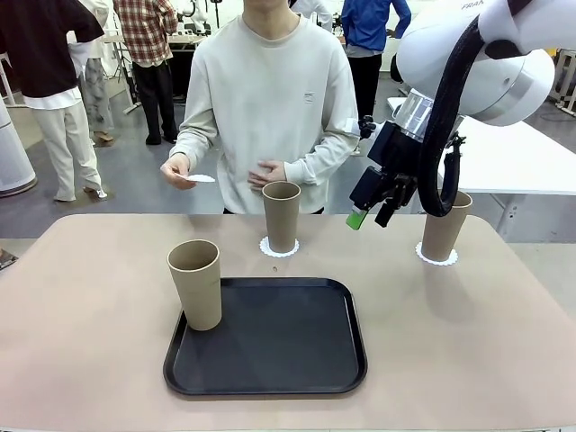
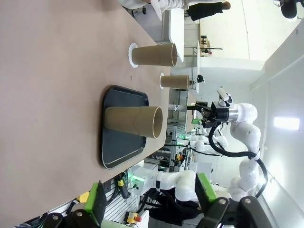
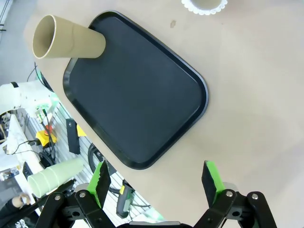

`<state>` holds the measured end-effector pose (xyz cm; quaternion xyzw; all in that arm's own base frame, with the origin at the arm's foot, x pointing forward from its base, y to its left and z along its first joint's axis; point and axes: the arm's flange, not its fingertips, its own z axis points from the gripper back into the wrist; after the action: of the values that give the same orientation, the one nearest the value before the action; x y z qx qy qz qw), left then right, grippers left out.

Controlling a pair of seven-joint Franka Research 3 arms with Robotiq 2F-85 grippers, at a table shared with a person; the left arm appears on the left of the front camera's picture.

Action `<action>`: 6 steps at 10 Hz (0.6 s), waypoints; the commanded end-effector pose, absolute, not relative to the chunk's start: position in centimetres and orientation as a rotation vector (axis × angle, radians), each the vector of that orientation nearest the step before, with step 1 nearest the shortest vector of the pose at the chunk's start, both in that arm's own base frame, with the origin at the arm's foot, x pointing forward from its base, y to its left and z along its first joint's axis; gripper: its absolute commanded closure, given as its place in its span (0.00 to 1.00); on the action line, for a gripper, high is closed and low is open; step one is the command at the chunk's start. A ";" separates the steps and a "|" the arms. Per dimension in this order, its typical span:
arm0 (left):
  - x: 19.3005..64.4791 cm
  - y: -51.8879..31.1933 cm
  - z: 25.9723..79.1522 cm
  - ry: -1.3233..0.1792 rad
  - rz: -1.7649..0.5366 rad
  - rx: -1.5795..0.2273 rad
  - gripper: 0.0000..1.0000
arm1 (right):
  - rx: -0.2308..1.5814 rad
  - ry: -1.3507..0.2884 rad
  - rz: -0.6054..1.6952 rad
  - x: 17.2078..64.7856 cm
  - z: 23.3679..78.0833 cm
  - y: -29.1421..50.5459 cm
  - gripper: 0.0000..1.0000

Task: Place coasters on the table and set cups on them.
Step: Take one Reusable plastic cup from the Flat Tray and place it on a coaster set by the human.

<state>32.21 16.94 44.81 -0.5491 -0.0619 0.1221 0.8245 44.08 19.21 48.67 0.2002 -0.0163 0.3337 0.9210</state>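
Bearing first: the last cup (image 1: 195, 283) stands upright on the left corner of the black tray (image 1: 279, 335), its long axis vertical and its mouth up. In the front view it is at about 8 o'clock from your right gripper (image 1: 370, 219), well apart across the tray. That gripper hangs above the table (image 1: 90, 315) with its fingers spread and nothing between them.

From your left gripper (image 2: 149, 183), also spread and empty, the same cup is almost dead ahead at 12 o'clock. I judge the left arm the handier one, since the cup is on its side of the tray.

The middle cup (image 1: 281, 214) and the far-right cup (image 1: 447, 229) each already sit on a doily, so only this one remains. It has no doily down yet: the loose coaster (image 1: 200, 178) is pinched in the person's hand (image 1: 177, 169), above the table's far edge at about 12 o'clock from the cup.

The front view gives you that hand and coaster. The right wrist view instead shows the cup's open rim at 11 o'clock and the bare tray floor. The left wrist view lines up all three cups.
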 end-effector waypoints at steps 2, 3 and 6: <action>32.2 17.0 45.0 -0.143 0.255 -1.188 0.00 | 0.411 -0.033 0.686 44.1 48.7 19.2 0.00; 32.2 17.0 45.0 -0.143 0.255 -1.188 0.00 | 0.430 -0.108 0.553 40.6 49.4 16.1 0.00; 32.2 17.0 45.0 -0.143 0.255 -1.188 0.00 | 0.787 -0.336 0.249 36.5 48.9 3.6 0.00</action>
<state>32.21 16.97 44.81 -0.5491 -0.0620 0.1224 0.8244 38.41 6.33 50.08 0.3418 -0.1045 0.1500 0.9218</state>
